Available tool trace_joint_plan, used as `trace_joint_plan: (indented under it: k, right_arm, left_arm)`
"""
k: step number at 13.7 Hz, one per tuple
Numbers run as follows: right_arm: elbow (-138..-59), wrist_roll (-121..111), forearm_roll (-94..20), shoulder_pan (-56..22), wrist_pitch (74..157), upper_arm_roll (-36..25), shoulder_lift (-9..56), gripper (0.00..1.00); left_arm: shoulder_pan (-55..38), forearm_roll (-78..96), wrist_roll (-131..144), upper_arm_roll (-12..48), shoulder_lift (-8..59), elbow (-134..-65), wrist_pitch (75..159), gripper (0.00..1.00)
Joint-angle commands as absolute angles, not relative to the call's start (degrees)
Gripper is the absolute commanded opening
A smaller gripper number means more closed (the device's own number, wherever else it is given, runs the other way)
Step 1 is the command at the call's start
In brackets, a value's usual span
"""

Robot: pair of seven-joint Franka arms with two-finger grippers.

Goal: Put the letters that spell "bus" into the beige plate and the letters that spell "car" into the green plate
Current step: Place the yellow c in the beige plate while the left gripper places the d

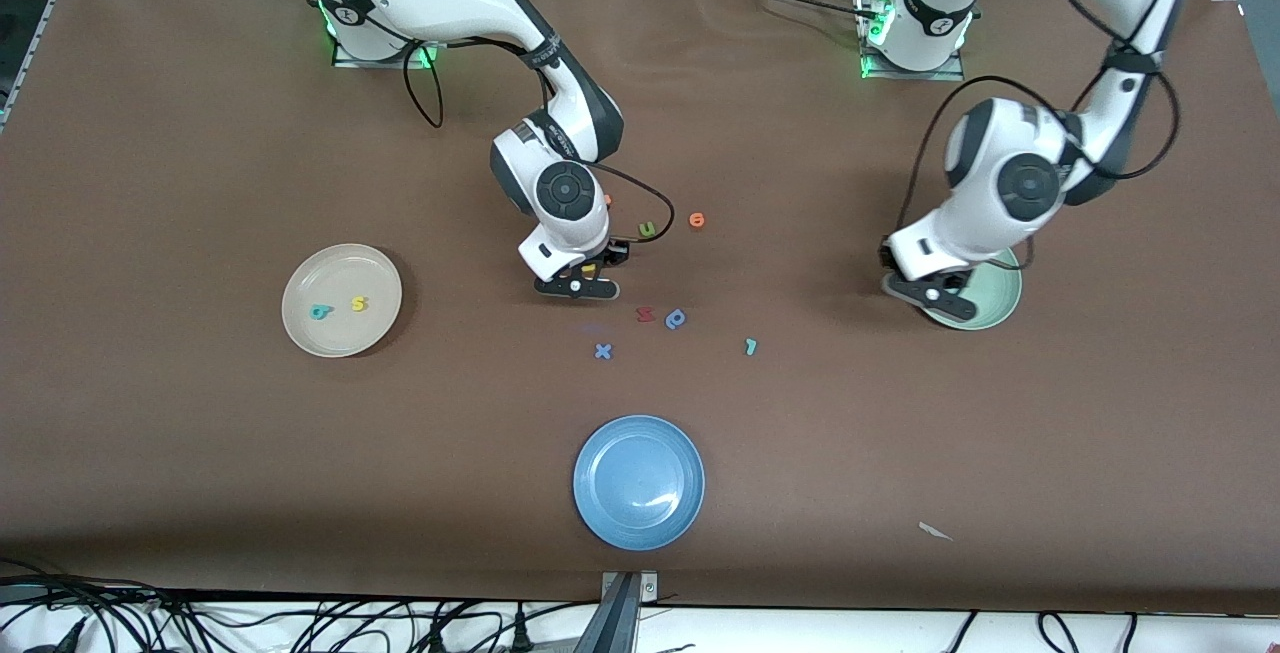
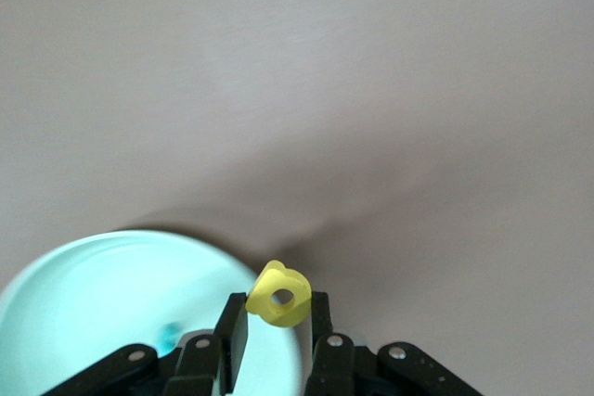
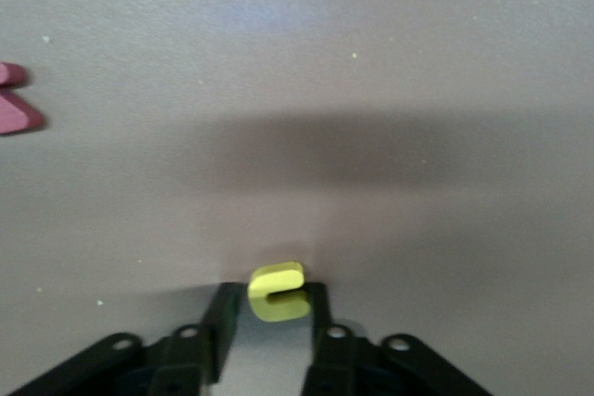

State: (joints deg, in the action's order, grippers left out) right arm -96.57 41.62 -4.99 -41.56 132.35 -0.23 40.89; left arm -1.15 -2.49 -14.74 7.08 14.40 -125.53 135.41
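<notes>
Right pincer (image 3: 271,308) sits low over the tabletop (image 1: 200,453) in the middle letter cluster, fingers closing on the yellow u (image 3: 277,292), so that letter looks due for the trip to the beige plate (image 1: 300,333). That plate lies toward the right arm's end and already holds the teal b (image 1: 321,312) and yellow s (image 1: 359,304); the u would finish "bus".

Left pincer (image 2: 278,317) hangs at the rim of the green plate (image 2: 83,294) toward the left arm's end, fingers pinched on the yellow a (image 2: 278,296), likely carried there to drop in. Something small and teal (image 2: 169,333) lies inside the plate, maybe the c, can't tell.

The teal r (image 1: 751,346) is loose on the tabletop, between cluster and green plate.

Distractors left alone:
- green u (image 1: 648,229)
- orange ring letter (image 1: 697,221)
- red z (image 1: 645,314)
- blue looped letter (image 1: 677,319)
- blue x (image 1: 603,351)
- blue plate (image 1: 600,503), nearest the front camera, nothing in it
</notes>
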Motion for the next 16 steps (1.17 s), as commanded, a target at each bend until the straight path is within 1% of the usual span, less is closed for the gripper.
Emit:
trace_joint_plan:
  k: [1, 3, 4, 5, 6, 7, 8, 9, 10, 13, 15, 16]
  right_arm:
    - [-97.56, 39.9, -5.89, -41.57, 133.59, -0.35, 40.69, 0.26]
    - [-97.65, 39.9, -5.8, -41.57, 133.59, -0.35, 40.69, 0.17]
    - [-97.56, 39.9, -5.8, -41.49, 133.42, -0.35, 40.69, 0.09]
    - [-97.47, 40.25, -5.89, -41.48, 133.07, -0.35, 40.52, 0.05]
    - [-97.12, 40.17, -5.89, -41.48, 132.72, -0.35, 40.08, 0.04]
    - [-97.03, 39.99, -5.89, -41.31, 131.67, -0.61, 38.95, 0.04]
    - [-96.86, 39.73, -5.89, -40.79, 129.48, -1.05, 37.63, 0.04]
    - [-96.68, 39.47, -5.89, -40.26, 127.2, -2.1, 36.05, 0.04]
    - [-96.68, 38.94, -5.98, -40.25, 125.26, -3.5, 34.47, 0.04]
    - [-96.68, 33.42, -5.98, -40.25, 116.84, -10.17, 30.6, 0.04]
    - [-96.68, 26.58, -5.98, -40.25, 111.47, -15.88, 28.75, 0.04]
    - [-96.77, 22.11, -5.98, -40.25, 109.01, -19.21, 28.39, 0.04]
  left_arm:
    - [0.17, -3.78, -22.22, 3.79, 13.53, -127.26, 134.65, 0.13]
    - [0.53, -3.78, -22.32, 2.47, 14.15, -128.58, 134.74, 0.15]
    - [0.53, -3.61, -21.89, 2.46, 14.15, -128.84, 134.74, 0.16]
    - [0.53, -3.43, -21.36, 2.55, 14.15, -128.85, 134.74, 0.26]
    - [0.53, -3.34, -21.36, 2.55, 14.15, -128.85, 134.74, 0.46]
    - [0.53, -3.08, -21.36, 2.55, 14.15, -128.85, 134.74, 0.59]
    - [0.53, -2.99, -21.36, 2.55, 14.06, -128.85, 134.74, 0.71]
    - [0.53, -2.99, -21.36, 2.55, 14.06, -128.85, 134.74, 0.75]
    - [0.53, -2.99, -21.36, 2.55, 14.06, -128.85, 134.74, 0.76]
    - [0.09, -2.55, -21.01, 3.33, 14.15, -128.24, 134.74, 0.75]
    - [-0.17, 3.83, -20.48, 9.28, 14.85, -127.1, 135.52, 0.75]
    - [-0.78, 7.26, -18.48, 10.62, 16.33, -125.87, 135.7, 0.75]
